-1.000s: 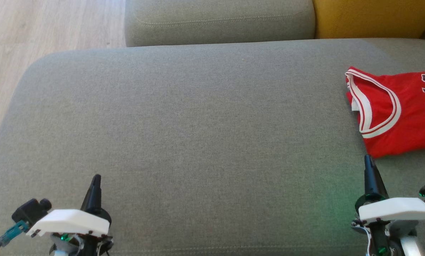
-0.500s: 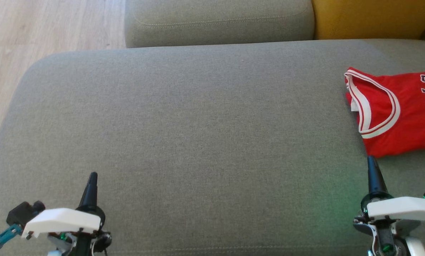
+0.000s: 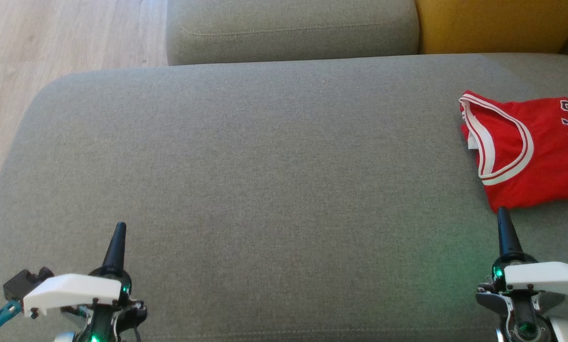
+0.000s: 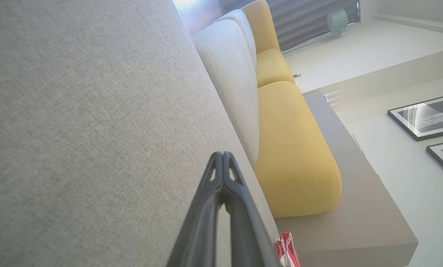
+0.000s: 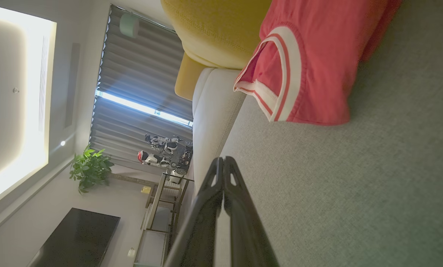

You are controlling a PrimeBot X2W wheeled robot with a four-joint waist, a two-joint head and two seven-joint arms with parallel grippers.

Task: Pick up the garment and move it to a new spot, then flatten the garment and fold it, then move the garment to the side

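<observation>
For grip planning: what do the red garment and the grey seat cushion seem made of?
Red garment: probably thin knit jersey, matte; soft rounded folds, white striped trim. Grey seat cushion: apparently woven upholstery, matte; fine flecked weave.

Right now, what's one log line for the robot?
red jersey: folded, on grey cushion | left gripper: shut, empty | right gripper: shut, empty, near jersey

One red garment [image 3: 535,161], two pincers, left pincer [image 3: 119,227] and right pincer [image 3: 502,212], two framed pictures [image 4: 427,116], one potted plant [image 5: 91,167]
</observation>
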